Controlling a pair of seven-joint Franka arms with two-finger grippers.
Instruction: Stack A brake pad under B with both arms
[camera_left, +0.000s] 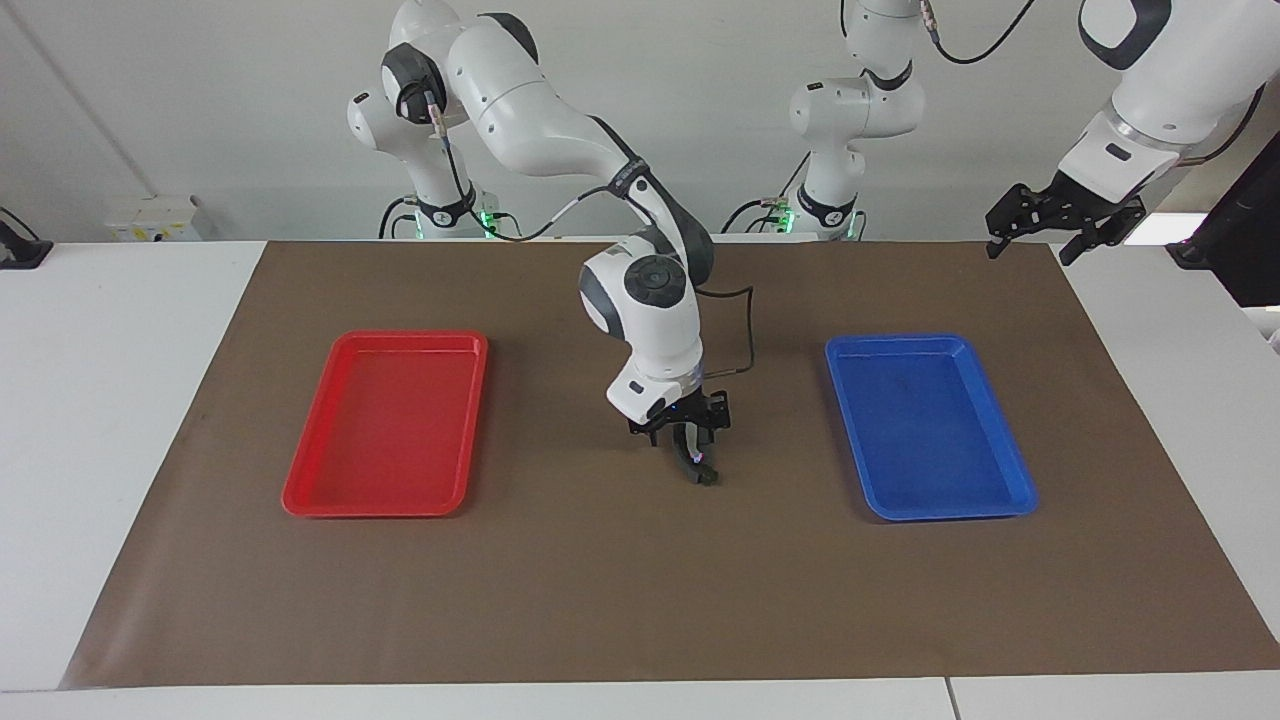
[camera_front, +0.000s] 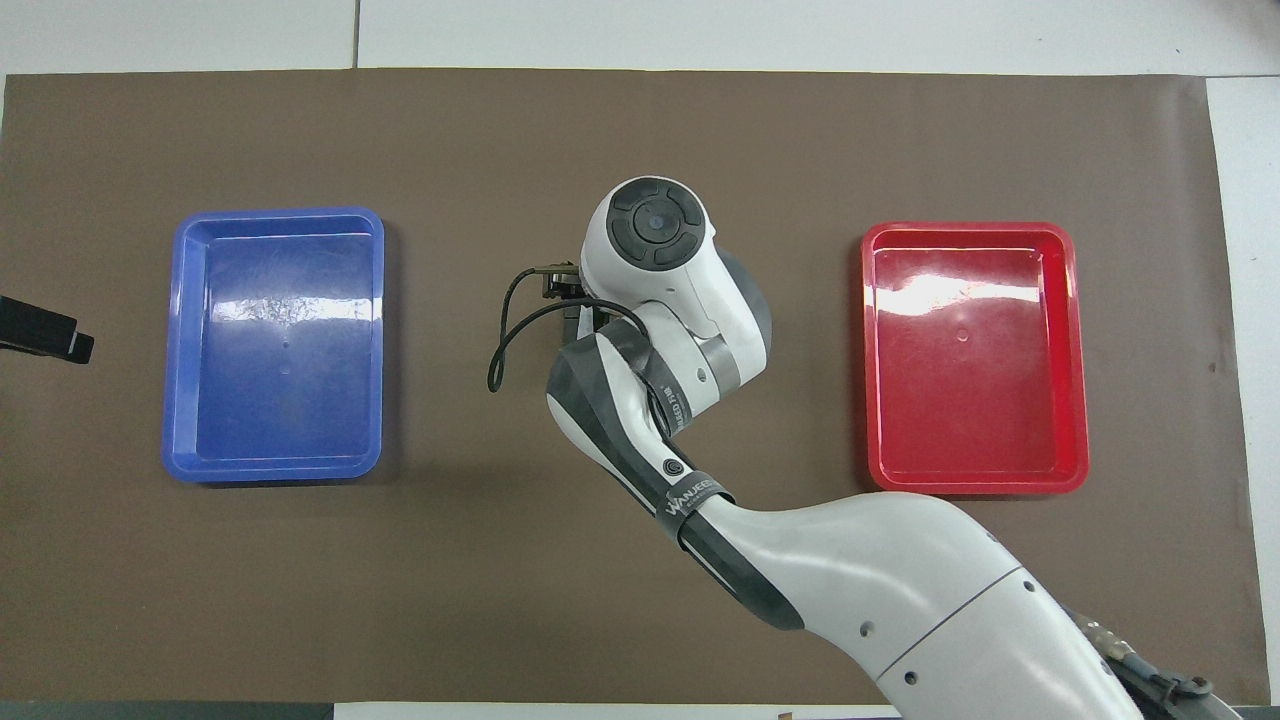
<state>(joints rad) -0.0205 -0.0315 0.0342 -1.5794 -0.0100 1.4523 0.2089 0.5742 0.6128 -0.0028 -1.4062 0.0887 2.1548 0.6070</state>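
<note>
Only readable txt: "WANJEE" in white caps on a black strap (camera_front: 692, 497) wrapped round the right arm (camera_front: 900, 590), overhead view, approx. where the dark elbow joint meets the white link. More small white print on a 2nd dark band (camera_front: 672, 408) higher up the same arm, too small to read. No other labels, nos. or signs legible.

White jointed arms (camera_left: 540, 110), dark-grey joint caps, black cables, black tools
</note>
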